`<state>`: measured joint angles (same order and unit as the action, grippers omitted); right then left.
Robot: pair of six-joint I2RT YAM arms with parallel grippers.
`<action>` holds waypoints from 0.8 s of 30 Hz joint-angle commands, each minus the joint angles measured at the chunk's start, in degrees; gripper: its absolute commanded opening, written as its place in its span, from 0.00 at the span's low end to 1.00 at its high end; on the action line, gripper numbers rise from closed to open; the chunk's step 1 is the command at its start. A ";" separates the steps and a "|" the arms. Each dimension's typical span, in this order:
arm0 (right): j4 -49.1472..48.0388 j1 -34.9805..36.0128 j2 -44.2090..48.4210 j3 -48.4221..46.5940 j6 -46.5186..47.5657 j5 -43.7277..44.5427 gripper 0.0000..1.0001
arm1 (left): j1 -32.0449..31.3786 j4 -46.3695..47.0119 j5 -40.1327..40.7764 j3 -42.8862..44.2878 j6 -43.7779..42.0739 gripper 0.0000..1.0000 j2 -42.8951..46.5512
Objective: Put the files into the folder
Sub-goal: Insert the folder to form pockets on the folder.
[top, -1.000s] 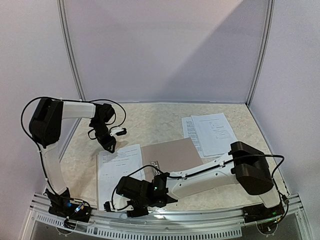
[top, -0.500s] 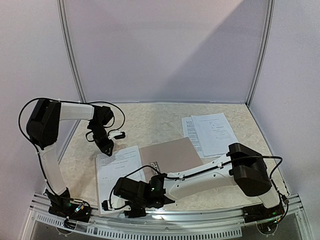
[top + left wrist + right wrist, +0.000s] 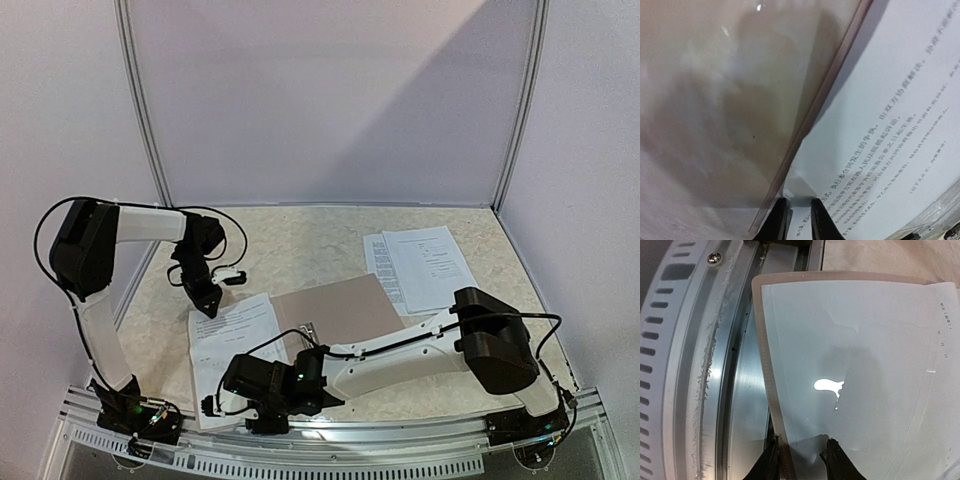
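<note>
Lower edge: ribbed metal rail [image 3: 695, 365]; the folder [image 3: 340, 305] lies with its near border over it. Right gripper [image 3: 801, 462]: jaws straddle that border and the sheet [image 3: 865, 340] on it; you cannot tell whether they clamp. Left gripper [image 3: 795, 222], left of centre: jaws narrow, parted over the sheet's far corner. Upper right: two loose sheets [image 3: 425, 265], overlapping. The table [image 3: 300, 240] gives you room up to the back wall [image 3: 330, 100].

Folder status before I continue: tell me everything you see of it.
The folder is a flat taupe binder with rounded corners lying open on the table, near the arms. Its right half is bare; a printed sheet covers the left half, leaving a taupe border. The right gripper straddles that border along the near edge; the left gripper sits at the sheet's far-left corner.
</note>
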<state>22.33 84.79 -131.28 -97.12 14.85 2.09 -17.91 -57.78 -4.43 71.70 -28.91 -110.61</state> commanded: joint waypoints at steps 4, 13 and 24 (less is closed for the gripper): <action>-2.54 -5.44 -1.89 -2.01 -2.32 9.74 0.31 | -0.61 -2.21 0.56 -1.61 -0.46 0.20 0.79; -4.92 -4.83 2.28 0.48 -0.88 5.12 0.42 | -0.63 0.28 3.28 3.88 0.69 0.37 2.23; -8.95 -4.70 11.36 1.87 -2.72 -6.92 0.58 | -0.61 -2.52 3.28 7.66 1.11 0.45 4.12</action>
<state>17.28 80.49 -126.28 -96.79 13.10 -0.60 -18.00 -58.37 -1.41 77.19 -28.21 -109.78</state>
